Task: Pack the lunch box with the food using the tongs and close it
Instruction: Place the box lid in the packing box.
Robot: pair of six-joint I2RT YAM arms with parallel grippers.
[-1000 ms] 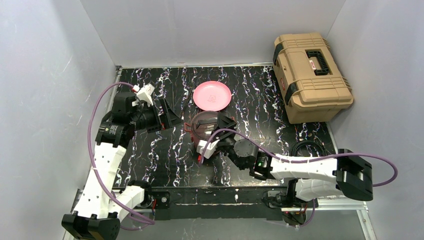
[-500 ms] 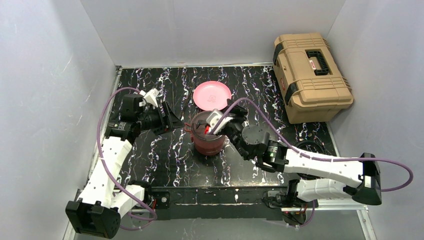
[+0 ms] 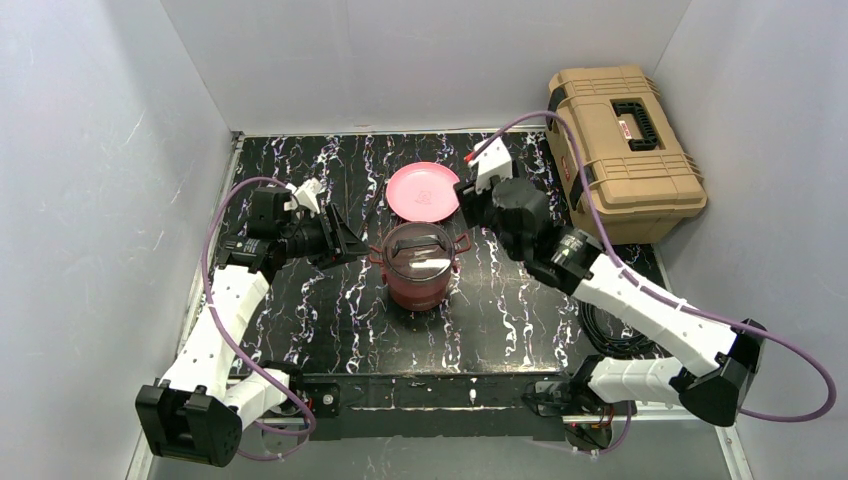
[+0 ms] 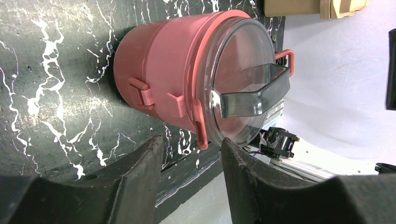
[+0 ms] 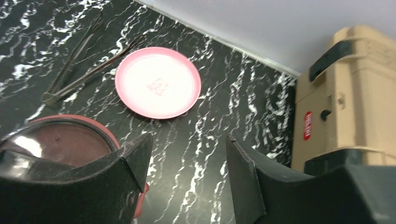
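Observation:
The maroon lunch box stands mid-table with its clear lid and dark handle on top. My left gripper is at its left side, open. In the left wrist view a red side clasp of the lunch box reaches into the gap of the gripper, and neither finger touches it. My right gripper hangs open and empty behind and to the right of the box, whose rim shows low in its view. The tongs lie left of the plate. The food is hidden.
An empty pink plate lies behind the lunch box. A large tan toolbox stands at the back right corner. Grey walls close in the table on three sides. A black cable coil lies at the right edge.
My right arm lifted off the lunch box and swung back and right toward the toolbox. The left gripper's jaws narrowed and it moved close to the box's left side.

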